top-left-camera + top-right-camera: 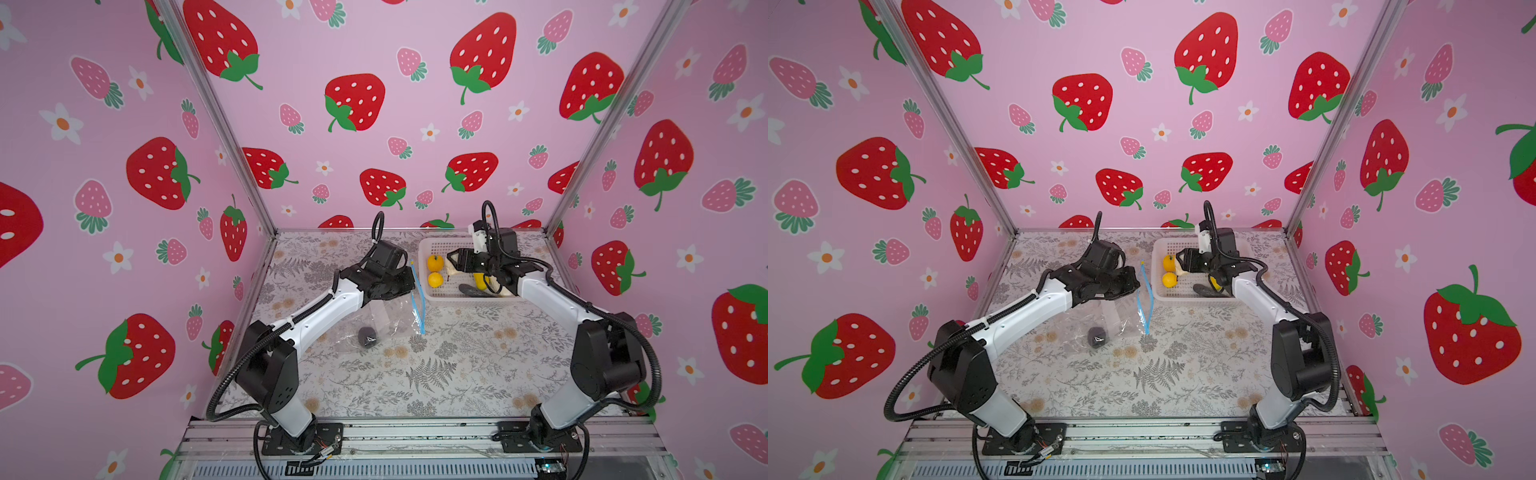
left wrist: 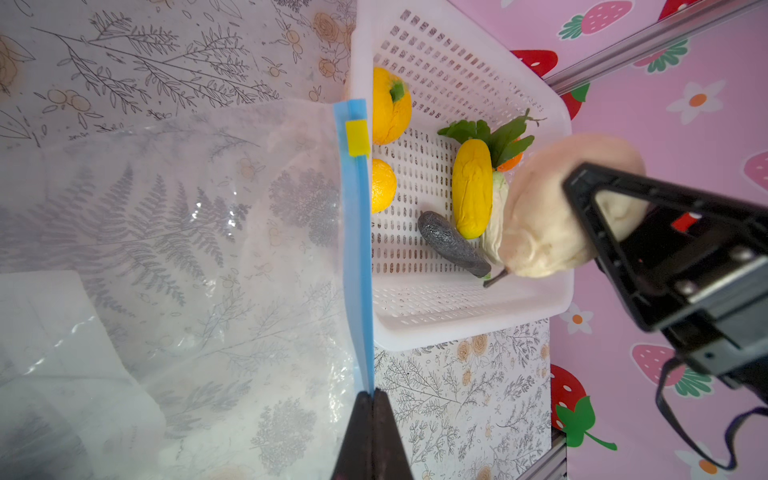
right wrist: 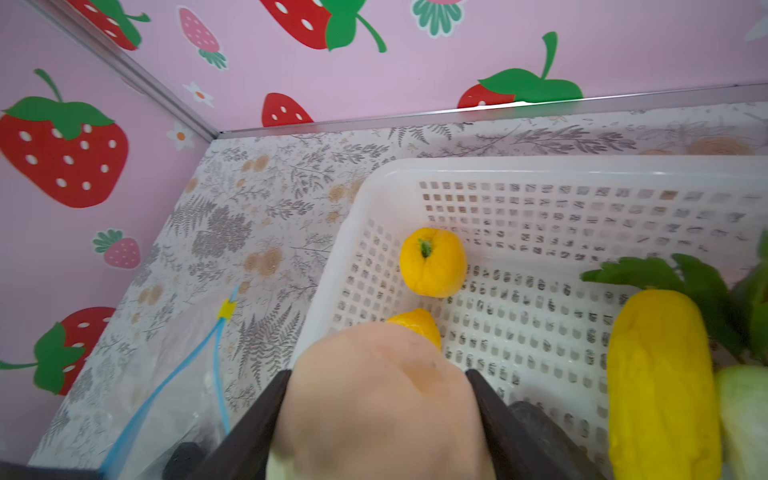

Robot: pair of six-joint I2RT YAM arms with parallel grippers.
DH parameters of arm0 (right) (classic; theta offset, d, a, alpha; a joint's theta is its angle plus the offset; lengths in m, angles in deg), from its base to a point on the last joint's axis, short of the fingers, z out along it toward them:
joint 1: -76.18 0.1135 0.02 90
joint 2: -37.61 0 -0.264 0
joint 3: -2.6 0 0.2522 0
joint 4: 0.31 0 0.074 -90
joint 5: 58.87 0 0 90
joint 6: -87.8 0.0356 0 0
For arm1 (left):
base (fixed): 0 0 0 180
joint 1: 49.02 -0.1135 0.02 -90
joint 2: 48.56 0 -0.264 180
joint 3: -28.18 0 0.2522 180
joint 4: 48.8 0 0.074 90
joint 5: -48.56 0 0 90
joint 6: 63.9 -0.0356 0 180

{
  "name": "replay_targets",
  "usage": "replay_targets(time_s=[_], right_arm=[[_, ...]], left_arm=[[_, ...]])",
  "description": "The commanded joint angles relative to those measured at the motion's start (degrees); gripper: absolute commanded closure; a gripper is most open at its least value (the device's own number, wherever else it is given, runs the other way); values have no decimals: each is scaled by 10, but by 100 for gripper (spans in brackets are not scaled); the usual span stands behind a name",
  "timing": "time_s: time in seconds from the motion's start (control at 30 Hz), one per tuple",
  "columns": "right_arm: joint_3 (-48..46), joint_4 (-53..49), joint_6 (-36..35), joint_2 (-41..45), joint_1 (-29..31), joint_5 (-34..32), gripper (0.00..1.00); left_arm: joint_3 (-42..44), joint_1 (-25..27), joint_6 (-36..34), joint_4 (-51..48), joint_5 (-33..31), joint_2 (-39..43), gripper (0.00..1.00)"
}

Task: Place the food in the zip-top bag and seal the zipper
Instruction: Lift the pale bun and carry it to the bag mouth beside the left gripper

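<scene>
The zip-top bag (image 1: 390, 318) lies crinkled on the table with one dark grey food piece (image 1: 367, 336) inside. My left gripper (image 2: 372, 392) is shut on the bag's light blue zipper (image 2: 358, 249), holding one lip up, so the mouth gapes beside the yellow slider (image 3: 227, 309). My right gripper (image 3: 378, 374) is shut on a cream-white food piece (image 2: 540, 216), lifted above the white basket (image 1: 424, 249). In the basket lie two round yellow-orange fruits (image 1: 435, 263), a long yellow piece (image 2: 471, 193), a dark grey piece (image 2: 451, 243) and green leafy pieces (image 2: 490, 137).
The basket stands at the back right of the floral table (image 1: 436, 374), its near left corner close to the bag's mouth. Pink strawberry walls (image 1: 374, 104) close in the back and both sides. A metal rail (image 1: 415, 434) runs along the front.
</scene>
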Motion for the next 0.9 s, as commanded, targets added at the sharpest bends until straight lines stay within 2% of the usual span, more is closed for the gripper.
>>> replay_targets(time_s=[0.0, 0.43, 0.87], right_arm=[[-34, 56, 20, 38, 23, 53, 41], [-66, 122, 91, 3, 121, 77, 42], [-105, 123, 102, 0, 128, 81, 43]], left_arm=[[-23, -3, 1, 5, -3, 12, 100], [-27, -6, 2, 5, -3, 16, 100], [-26, -12, 5, 5, -4, 24, 100]])
